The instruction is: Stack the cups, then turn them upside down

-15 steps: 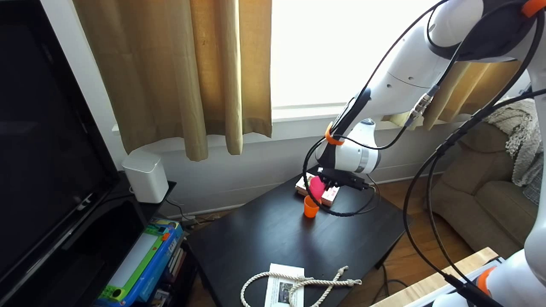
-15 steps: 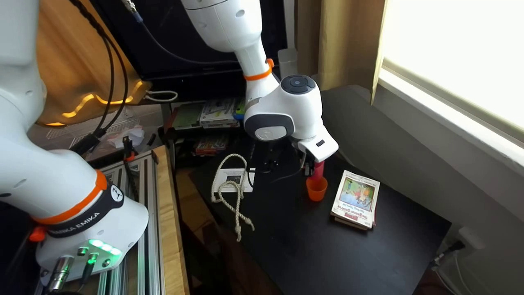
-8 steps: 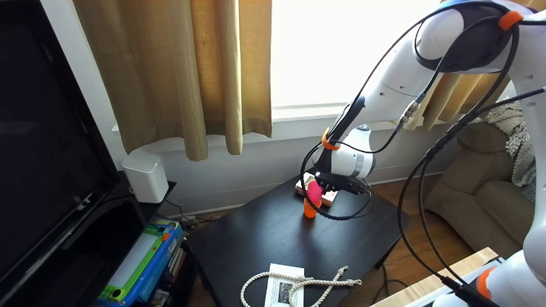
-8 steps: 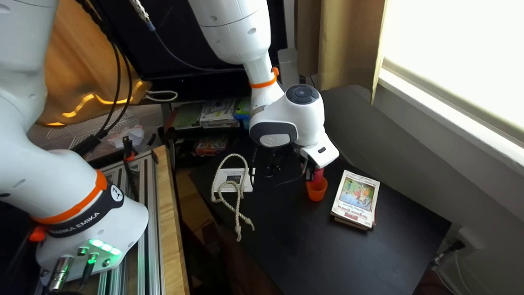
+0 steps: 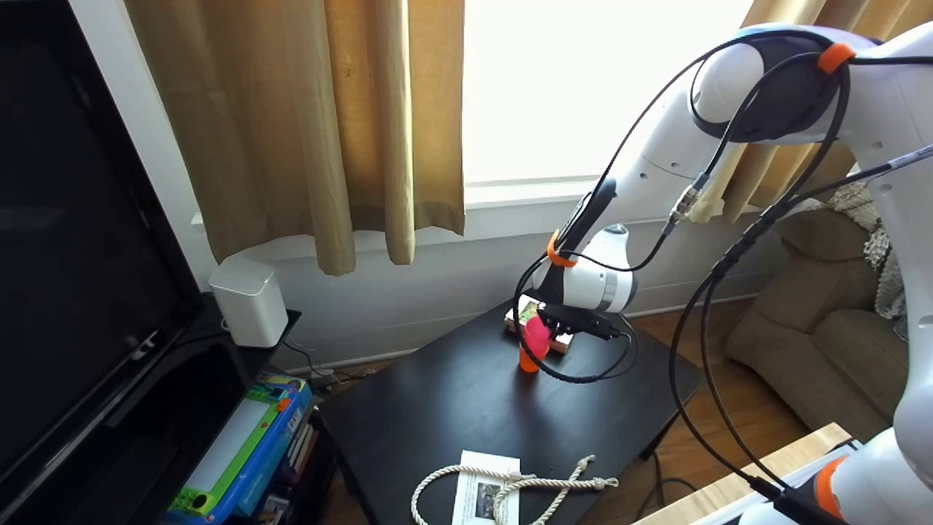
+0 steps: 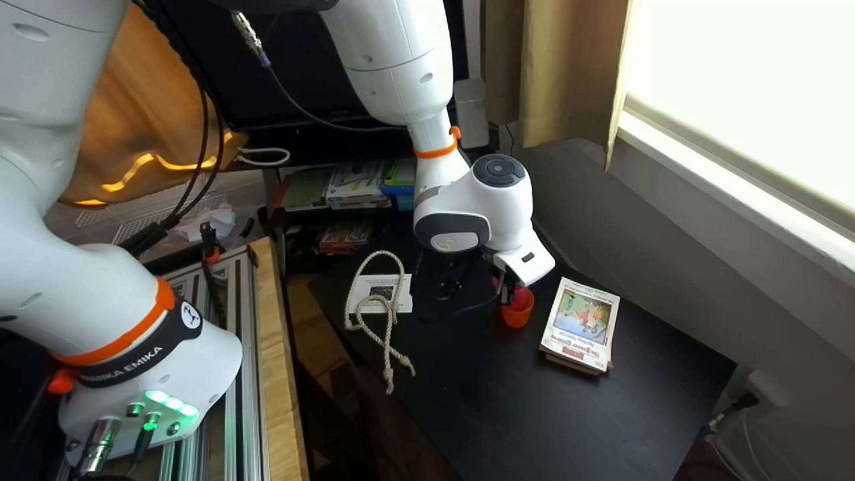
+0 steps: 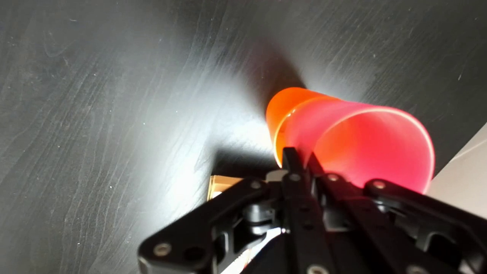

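An orange cup (image 5: pixel 528 364) stands upright on the black table. It also shows in an exterior view (image 6: pixel 518 318) and in the wrist view (image 7: pixel 283 104). My gripper (image 7: pixel 301 158) is shut on the side wall of the red cup (image 7: pixel 395 146), one finger inside it and one outside. The red cup, mouth up and tilted, has its lower part inside the orange cup's mouth. The red cup also shows in both exterior views (image 5: pixel 537 335) (image 6: pixel 519 296), partly behind the gripper (image 6: pixel 507 294). Whether its base touches the orange cup's bottom is hidden.
A short stack of thin books (image 6: pixel 580 324) lies close beside the cups. A rope (image 5: pixel 539 481) lies over a white paper (image 5: pixel 466 496) elsewhere on the table (image 5: pixel 437 401). The wall and window sill (image 5: pixel 510 195) rise behind the table. A cable loop (image 5: pixel 583 379) hangs from the arm near the cups.
My arm and gripper have moved down. The red cup has gone from just above the orange cup to partly inside it. The orange cup has stayed in place.
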Tool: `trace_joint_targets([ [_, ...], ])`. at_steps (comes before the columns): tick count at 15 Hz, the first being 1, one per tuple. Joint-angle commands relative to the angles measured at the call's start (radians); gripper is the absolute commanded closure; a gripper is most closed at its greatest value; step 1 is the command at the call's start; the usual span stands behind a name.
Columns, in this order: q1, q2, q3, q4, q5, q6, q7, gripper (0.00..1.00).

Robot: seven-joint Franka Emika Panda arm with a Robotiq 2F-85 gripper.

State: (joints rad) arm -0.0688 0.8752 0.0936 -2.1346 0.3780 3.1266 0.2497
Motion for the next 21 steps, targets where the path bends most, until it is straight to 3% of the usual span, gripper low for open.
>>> trace_joint_targets([
  [1,0.002,0.038,-0.011,0.030,-0.030,0.017,0.001,0.99],
  [3,-0.002,0.048,-0.010,0.041,-0.034,0.010,0.000,0.99],
  [5,-0.011,0.057,-0.003,0.049,-0.035,0.001,-0.002,0.70],
  [15,-0.039,0.119,0.002,0.098,-0.050,0.020,-0.030,0.00],
  [19,-0.037,0.175,0.000,0.159,-0.048,0.021,-0.026,0.00],
  [21,-0.033,0.195,-0.005,0.185,-0.050,0.007,-0.025,0.09],
])
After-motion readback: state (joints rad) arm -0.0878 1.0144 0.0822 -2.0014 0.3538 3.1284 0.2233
